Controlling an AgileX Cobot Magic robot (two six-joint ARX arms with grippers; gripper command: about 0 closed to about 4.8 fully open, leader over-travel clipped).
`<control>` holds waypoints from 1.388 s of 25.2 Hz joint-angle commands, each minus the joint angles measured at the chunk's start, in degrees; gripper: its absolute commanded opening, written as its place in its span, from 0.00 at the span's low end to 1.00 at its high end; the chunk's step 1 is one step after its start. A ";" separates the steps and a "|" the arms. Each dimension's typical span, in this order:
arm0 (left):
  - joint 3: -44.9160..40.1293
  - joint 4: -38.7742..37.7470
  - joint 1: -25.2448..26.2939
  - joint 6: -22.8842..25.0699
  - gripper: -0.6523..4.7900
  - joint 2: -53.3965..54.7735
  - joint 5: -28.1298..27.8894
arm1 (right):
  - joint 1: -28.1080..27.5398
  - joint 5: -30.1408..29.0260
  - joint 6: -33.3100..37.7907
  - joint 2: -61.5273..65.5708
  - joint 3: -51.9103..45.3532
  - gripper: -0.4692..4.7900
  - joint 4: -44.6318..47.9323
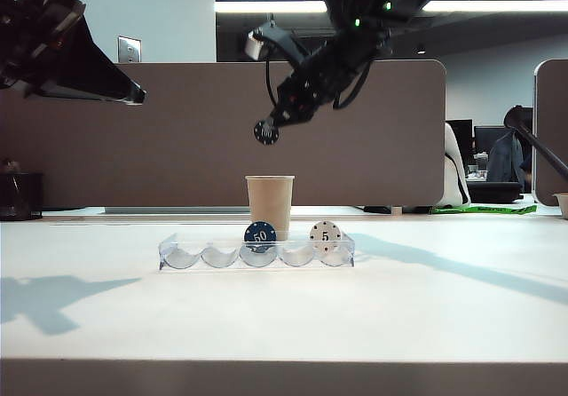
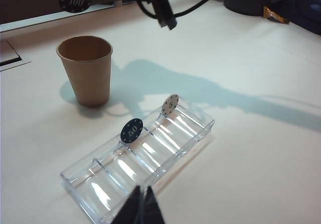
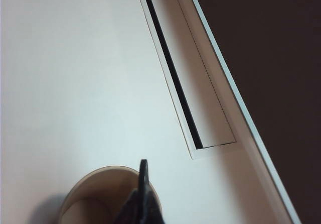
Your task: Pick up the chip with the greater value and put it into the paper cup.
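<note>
**Chip held above cup**

Right gripper (image 1: 269,128) hangs in the air above the cup (image 1: 270,202), jaws clamped on the black 100 chip (image 1: 265,132), which is held edge-on over the cup's mouth. Left gripper (image 2: 142,209) is raised at the left above the clear tray (image 2: 195,133), fingers together, holding nothing. Blue 50 chip (image 1: 260,233) and white 5 chip (image 1: 326,233) stand upright in the tray, in front of the cup.

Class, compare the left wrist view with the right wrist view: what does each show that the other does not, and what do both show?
Only the left wrist view shows the clear tray, the blue 50 chip, the white 5 chip and the shut left gripper hanging over the tray. Only the right wrist view shows most of the table's slot. Both show the paper cup and the right gripper holding the black 100 chip above it.
</note>
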 commanded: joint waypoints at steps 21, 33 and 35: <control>0.17 0.13 0.02 -1.31 0.11 -0.04 0.42 | -0.17 3.61 2.56 4.68 0.22 0.09 4.96; 0.17 0.13 0.02 -1.29 0.11 -0.04 0.42 | -0.17 6.10 2.56 4.72 0.22 0.17 4.61; 0.17 0.13 0.02 -1.29 0.11 -0.04 0.39 | -0.17 6.12 2.56 4.70 0.22 0.17 4.61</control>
